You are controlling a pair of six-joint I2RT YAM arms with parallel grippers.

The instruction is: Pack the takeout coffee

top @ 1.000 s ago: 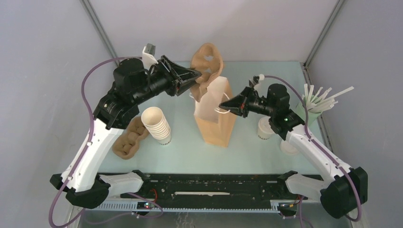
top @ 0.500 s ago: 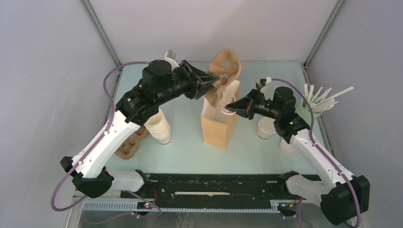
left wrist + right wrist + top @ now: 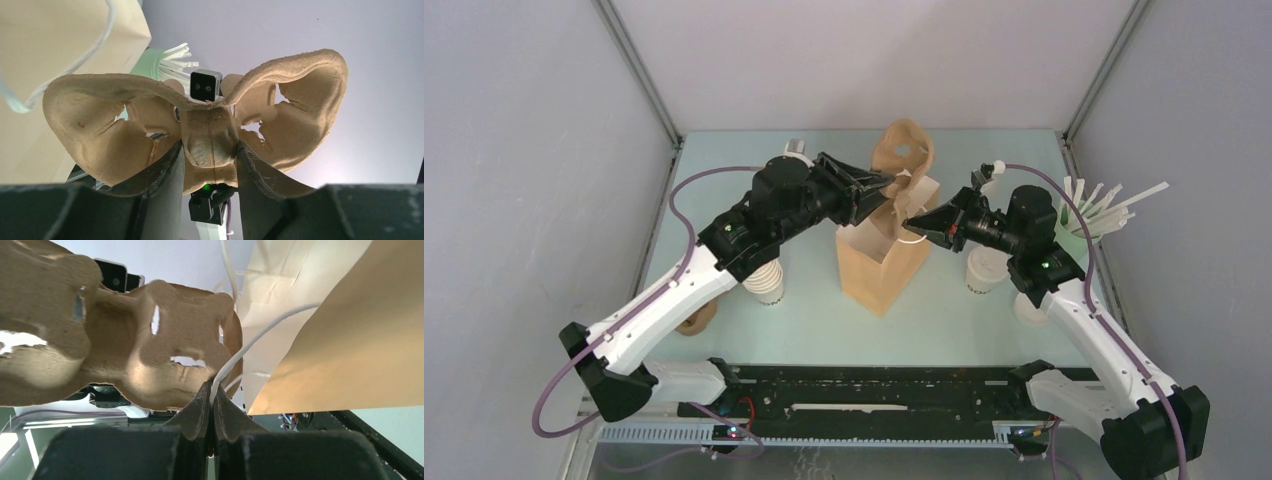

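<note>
Well, nearest to me 2 white arms rise from the front edge of the pale green table (image 3: 804, 320). Low on the left lies 1 brown pulp carrier (image 3: 692, 322), half hidden under the left arm. Just beside it stands 1 stack of cups (image 3: 767, 283), cream and nested. A small dark mark shows near the stack's foot, too small to read.

Over on the right, 1 loose lid (image 3: 1030, 310) lies flat on the table. Just behind it is the takeout coffee (image 3: 986, 272), 1 lidded cup standing upright on the table, outside the bag and tucked against the right arm. No writing on it can be read.

In the middle stands 1 tan paper bag (image 3: 879, 275) with its mouth open, and I see no print on its sides. The right gripper (image 3: 919, 227) is clenched on the bag's thin white handle (image 3: 260, 337), the cord running out between its closed fingers.

Above the bag, the left gripper (image 3: 886, 187) grasps a 2nd pulp tray, the cup carrier (image 3: 902, 150), by its middle ridge and holds it up on edge. Its lower end sits at the bag's mouth; I cannot tell whether they touch.

Farther right, white straws (image 3: 1104, 205) fan out in 1 bunch.
</note>
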